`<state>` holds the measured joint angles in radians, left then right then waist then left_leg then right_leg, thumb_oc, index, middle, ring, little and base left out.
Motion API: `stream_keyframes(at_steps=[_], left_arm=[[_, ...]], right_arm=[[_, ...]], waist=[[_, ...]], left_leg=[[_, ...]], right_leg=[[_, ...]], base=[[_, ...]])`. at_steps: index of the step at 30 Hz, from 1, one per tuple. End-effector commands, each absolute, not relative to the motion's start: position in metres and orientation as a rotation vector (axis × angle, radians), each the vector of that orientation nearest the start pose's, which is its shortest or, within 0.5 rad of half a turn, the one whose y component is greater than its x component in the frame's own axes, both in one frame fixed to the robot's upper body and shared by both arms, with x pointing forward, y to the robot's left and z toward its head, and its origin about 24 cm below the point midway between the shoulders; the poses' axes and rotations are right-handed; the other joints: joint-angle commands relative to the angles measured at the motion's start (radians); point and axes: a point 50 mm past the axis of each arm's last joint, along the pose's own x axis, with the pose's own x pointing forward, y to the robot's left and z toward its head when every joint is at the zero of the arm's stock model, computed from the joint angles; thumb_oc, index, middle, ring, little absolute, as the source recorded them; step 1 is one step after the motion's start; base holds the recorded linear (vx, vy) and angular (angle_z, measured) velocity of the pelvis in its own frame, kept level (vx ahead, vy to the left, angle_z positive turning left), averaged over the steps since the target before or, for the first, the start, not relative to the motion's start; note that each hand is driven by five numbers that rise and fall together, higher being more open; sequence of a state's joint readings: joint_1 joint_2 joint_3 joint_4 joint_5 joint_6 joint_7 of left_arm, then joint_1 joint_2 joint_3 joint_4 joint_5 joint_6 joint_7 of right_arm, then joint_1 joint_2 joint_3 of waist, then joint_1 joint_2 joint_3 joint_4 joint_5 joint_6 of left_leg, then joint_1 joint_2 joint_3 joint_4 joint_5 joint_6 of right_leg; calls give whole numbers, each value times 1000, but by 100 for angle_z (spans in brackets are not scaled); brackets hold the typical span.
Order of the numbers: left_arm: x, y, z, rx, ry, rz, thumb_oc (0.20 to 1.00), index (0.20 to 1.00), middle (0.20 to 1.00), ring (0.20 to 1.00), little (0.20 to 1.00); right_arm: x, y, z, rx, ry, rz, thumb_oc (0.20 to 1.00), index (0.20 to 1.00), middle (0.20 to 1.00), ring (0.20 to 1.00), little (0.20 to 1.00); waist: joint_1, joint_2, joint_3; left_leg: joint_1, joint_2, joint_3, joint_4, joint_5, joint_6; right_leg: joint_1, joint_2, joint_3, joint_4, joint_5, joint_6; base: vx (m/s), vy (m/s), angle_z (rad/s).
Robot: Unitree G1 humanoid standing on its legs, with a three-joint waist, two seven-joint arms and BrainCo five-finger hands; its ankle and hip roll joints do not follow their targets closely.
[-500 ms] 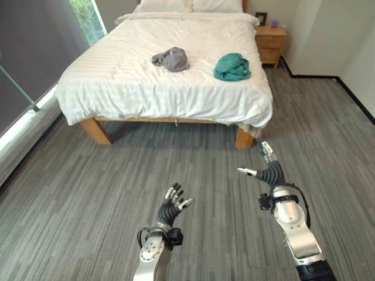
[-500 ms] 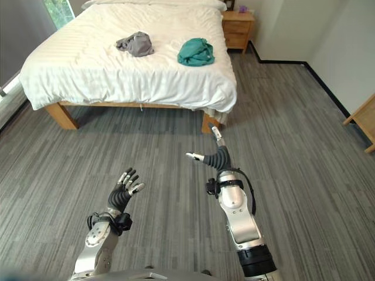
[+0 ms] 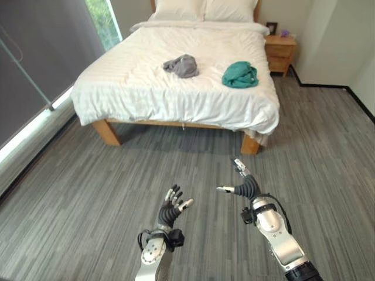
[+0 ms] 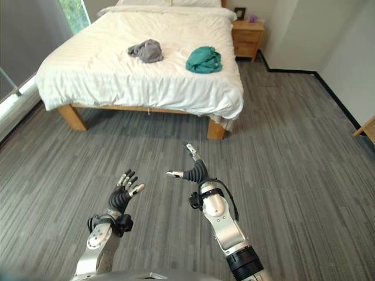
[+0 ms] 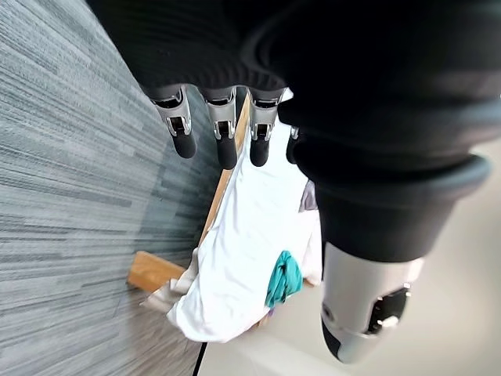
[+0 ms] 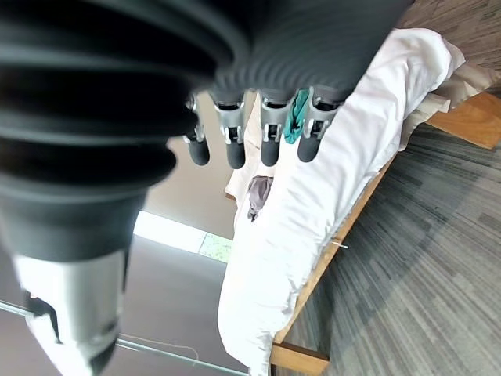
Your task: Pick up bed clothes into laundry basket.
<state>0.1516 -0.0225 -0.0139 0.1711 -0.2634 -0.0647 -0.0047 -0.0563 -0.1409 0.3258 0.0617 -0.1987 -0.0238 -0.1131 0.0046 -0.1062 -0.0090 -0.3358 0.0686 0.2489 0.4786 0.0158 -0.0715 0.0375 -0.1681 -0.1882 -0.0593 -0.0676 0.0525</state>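
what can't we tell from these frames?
- Laundry basket: nowhere in the pictured room, position unknown.
- Grey garment and teal garment on the bed: crumpled, type unreadable.
- Small items on the nightstand: too small in the eye views.
- Left robot hand, right robot hand: open, empty.

Wooden nightstand [image 3: 280, 53] at 1 o'clock, beside bed [image 3: 146, 88]. Window [image 3: 103, 22] at 11 o'clock. Two pillows [image 3: 205, 9] at headboard. Grey plank floor [image 3: 88, 187].
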Motion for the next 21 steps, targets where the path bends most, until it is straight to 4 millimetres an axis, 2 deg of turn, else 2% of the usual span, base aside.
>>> stream_keyframes(at_steps=[1, 2, 3, 4, 5, 6, 8, 9, 10, 11, 12, 13, 14, 15, 16, 17, 18, 19, 20, 21], left_arm=[[222, 153, 0, -300, 81, 89, 1000, 1000, 1000, 1000, 1000], [222, 154, 1, -292, 72, 89, 1000, 1000, 1000, 1000, 1000], [222, 154, 3, -300, 59, 81, 1000, 1000, 1000, 1000, 1000], [223, 154, 4, -312, 50, 87, 1000, 1000, 1000, 1000, 1000], [222, 155, 4, -314, 46, 87, 1000, 1000, 1000, 1000, 1000], [220, 157, 0, -327, 51, 93, 1000, 1000, 1000, 1000, 1000], [214, 160, -4, -329, 73, 104, 1000, 1000, 1000, 1000, 1000], [212, 162, -7, -323, 85, 109, 1000, 1000, 1000, 1000, 1000], [211, 159, -10, -329, 113, 94, 1000, 1000, 1000, 1000, 1000], [211, 159, -10, -330, 113, 94, 1000, 1000, 1000, 1000, 1000], [212, 156, -12, -330, 125, 79, 1000, 1000, 1000, 1000, 1000], [215, 152, -10, -323, 124, 54, 1000, 1000, 1000, 1000, 1000], [215, 152, -10, -323, 124, 54, 1000, 1000, 1000, 1000, 1000], [216, 153, -8, -303, 115, 41, 1000, 1000, 1000, 1000, 1000], [219, 153, -5, -294, 105, 26, 1000, 1000, 1000, 1000, 1000], [222, 150, -3, -299, 99, 5, 1000, 1000, 1000, 1000, 1000], [224, 147, -1, -304, 94, -9, 1000, 1000, 1000, 1000, 1000], [228, 143, 0, -309, 97, -28, 1000, 1000, 1000, 1000, 1000], [230, 141, 2, -307, 92, -38, 1000, 1000, 1000, 1000, 1000], [233, 138, 3, -309, 91, -52, 1000, 1000, 1000, 1000, 1000]], right_arm=[[262, -94, 58, -349, -174, 237, 1000, 1000, 1000, 1000, 1000], [262, -94, 56, -348, -166, 244, 1000, 1000, 1000, 1000, 1000], [261, -95, 52, -348, -150, 249, 1000, 1000, 1000, 1000, 1000], [262, -93, 49, -333, -136, 256, 1000, 1000, 1000, 1000, 1000], [263, -93, 49, -325, -135, 257, 1000, 1000, 1000, 1000, 1000], [264, -87, 50, -313, -142, 273, 1000, 1000, 1000, 1000, 1000], [264, -82, 47, -330, -130, 299, 1000, 1000, 1000, 1000, 1000], [263, -79, 45, -323, -127, 303, 1000, 1000, 1000, 1000, 1000], [261, -75, 42, -304, -118, 303, 1000, 1000, 1000, 1000, 1000], [261, -75, 42, -305, -119, 303, 1000, 1000, 1000, 1000, 1000], [260, -73, 40, -285, -104, 308, 1000, 1000, 1000, 1000, 1000], [263, -70, 40, -251, -86, 305, 1000, 1000, 1000, 1000, 1000], [263, -70, 40, -251, -86, 305, 1000, 1000, 1000, 1000, 1000], [265, -69, 44, -246, -102, 304, 1000, 1000, 1000, 1000, 1000], [266, -70, 48, -240, -115, 302, 1000, 1000, 1000, 1000, 1000], [267, -70, 51, -235, -131, 299, 1000, 1000, 1000, 1000, 1000], [267, -71, 54, -233, -141, 296, 1000, 1000, 1000, 1000, 1000], [267, -73, 57, -233, -153, 289, 1000, 1000, 1000, 1000, 1000], [267, -75, 58, -243, -158, 286, 1000, 1000, 1000, 1000, 1000], [267, -79, 60, -247, -169, 273, 1000, 1000, 1000, 1000, 1000]], waist=[[20, 24, -22], [26, 38, -27], [33, 46, -29], [40, 50, -28], [49, 51, -26], [57, 52, -21], [61, 62, -23], [64, 70, -28], [69, 76, -30], [70, 75, -29], [66, 80, -22], [57, 101, -5], [57, 101, -5], [58, 104, -9], [58, 113, -11], [45, 112, -13], [35, 117, -16], [13, 109, -14], [5, 106, -18], [-14, 98, -19]], left_leg=[[44, -10, 73, -186, -47, 4], [54, 6, 85, -256, -19, 5], [81, 27, 111, -408, 41, -1], [66, 63, 121, -509, 76, -12], [49, 91, 118, -562, 90, -22], [25, 140, 109, -566, 105, -41], [59, 138, 106, -566, 110, -44], [82, 132, 113, -566, 146, -41], [150, 98, 127, -566, 187, -16], [152, 96, 128, -566, 181, -16], [191, 81, 130, -566, 191, -4], [235, 78, 124, -566, 182, 10], [235, 78, 124, -566, 182, 10], [246, 82, 138, -566, 163, 8], [247, 89, 144, -566, 155, 7], [252, 78, 141, -566, 140, 7], [254, 73, 128, -566, 132, 9], [267, 56, 122, -566, 114, 5], [263, 53, 116, -566, 110, 2], [270, 40, 108, -566, 94, -4]], right_leg=[[29, 52, 5, -28, 35, -13], [40, 63, 3, -28, 16, -14], [56, 68, 5, -28, -2, -16], [83, 69, 9, -28, -29, -19], [108, 63, 11, -28, -44, -18], [170, 63, 20, -28, -75, -16], [212, 75, 32, -28, -90, -11], [251, 84, 39, -28, -101, -4], [256, 83, 43, 152, -107, 41], [253, 79, 44, 162, -114, 42], [196, 59, 47, 311, -60, 65], [19, 13, 79, 617, 81, 63], [19, 13, 79, 617, 81, 63], [-61, -37, 79, 688, 95, 60], [-122, -40, 71, 683, 74, 37], [-175, -19, 78, 641, 40, 27], [-210, 13, 84, 595, 14, 26], [-245, 49, 92, 510, -13, 21], [-249, 63, 85, 430, -1, 24], [-248, 74, 79, 297, 35, 28]], base=[[266, 77, 16], [418, 117, 2], [488, 142, 0], [535, 137, 2], [737, 122, 7], [528, 56, 2], [517, 68, 7], [824, 252, 15], [602, 222, -2], [580, 254, 5], [420, 203, 23], [411, 203, 26], [375, 142, 13], [256, 69, 29], [389, 99, 32], [334, 83, 24], [395, 33, -17], [331, -19, 32], [387, -57, 75], [323, -86, 95]])
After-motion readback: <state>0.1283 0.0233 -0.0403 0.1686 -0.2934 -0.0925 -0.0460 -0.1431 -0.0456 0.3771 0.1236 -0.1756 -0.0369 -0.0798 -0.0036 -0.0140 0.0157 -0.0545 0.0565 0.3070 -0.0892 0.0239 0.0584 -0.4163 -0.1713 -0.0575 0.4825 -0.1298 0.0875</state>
